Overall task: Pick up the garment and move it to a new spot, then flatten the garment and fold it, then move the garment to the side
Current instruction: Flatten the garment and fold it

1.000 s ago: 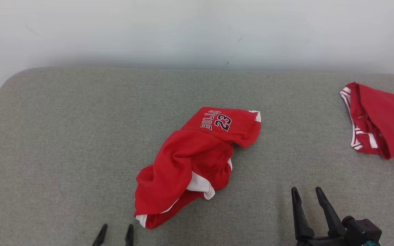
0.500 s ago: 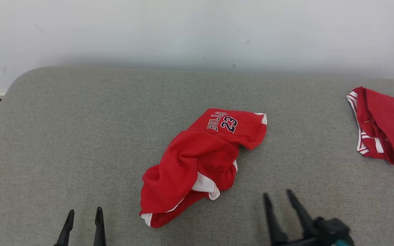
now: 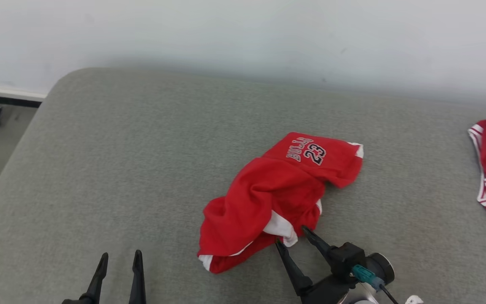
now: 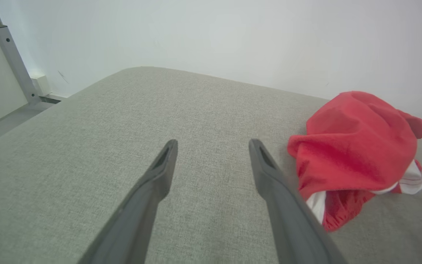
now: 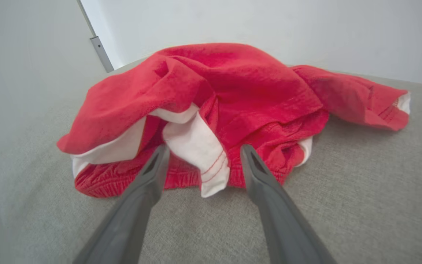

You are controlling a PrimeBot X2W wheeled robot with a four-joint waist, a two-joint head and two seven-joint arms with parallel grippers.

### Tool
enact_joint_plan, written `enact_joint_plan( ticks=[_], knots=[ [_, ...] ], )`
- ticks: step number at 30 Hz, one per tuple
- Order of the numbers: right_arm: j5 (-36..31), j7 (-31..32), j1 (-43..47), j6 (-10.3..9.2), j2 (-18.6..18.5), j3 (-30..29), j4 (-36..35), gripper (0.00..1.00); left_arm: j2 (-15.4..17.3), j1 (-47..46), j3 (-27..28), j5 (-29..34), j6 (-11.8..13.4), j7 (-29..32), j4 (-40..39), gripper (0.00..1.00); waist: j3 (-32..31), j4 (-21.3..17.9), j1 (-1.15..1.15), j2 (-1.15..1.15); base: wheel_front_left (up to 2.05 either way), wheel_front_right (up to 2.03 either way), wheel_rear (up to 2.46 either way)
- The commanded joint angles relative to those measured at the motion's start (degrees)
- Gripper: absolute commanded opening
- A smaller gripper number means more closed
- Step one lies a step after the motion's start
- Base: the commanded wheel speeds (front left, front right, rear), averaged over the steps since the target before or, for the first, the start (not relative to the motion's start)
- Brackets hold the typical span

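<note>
right gripper apart around near white flap of crumpled red garment | left gripper apart | risk: flap-only pinch may slip

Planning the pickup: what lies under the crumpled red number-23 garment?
The crumpled red number-23 garment rests on the grey fabric surface. A white panel shows between its folds; anything beneath the cloth is covered.

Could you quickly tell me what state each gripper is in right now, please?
Left gripper: open, empty.
Right gripper: open at the red Bulls shorts, gripping nothing.
</note>
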Motion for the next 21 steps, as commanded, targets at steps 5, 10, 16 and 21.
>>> enact_joint_plan(
  ticks=[5, 10, 16, 21],
  knots=[
    [-0.4, 0.0, -3.5, -0.15, -0.3, -0.1, 6.6, 1.00, -0.1, -0.6, -0.7, -0.6, 0.5, -0.1, 0.1, 1.00, 0.3, 4.0, 0.00, 0.00, 0.00, 0.00, 0.00],
    [-0.7, 0.0, -5.5, -0.15, 0.3, 0.3, 9.7, 0.00, -0.1, -0.6, -1.0, -0.8, 0.8, -0.1, 0.1, 1.00, 0.3, 4.7, 0.00, 0.00, 0.00, 0.00, 0.00],
    [-0.8, 0.0, -5.2, -0.15, -1.6, -3.3, 5.4, 0.00, -0.1, 0.6, -0.3, -1.1, 1.1, -0.1, 0.3, 1.00, -0.1, 2.1, 0.00, 0.00, 0.00, 0.00, 0.00],
    [-2.6, 0.0, -0.1, -0.15, -5.3, -7.5, -4.9, 0.00, -0.1, 1.2, -0.4, -1.8, 1.2, -0.1, 0.6, 1.00, -0.6, -2.1, 0.00, 0.00, 0.00, 0.00, 0.00]
  ],
)
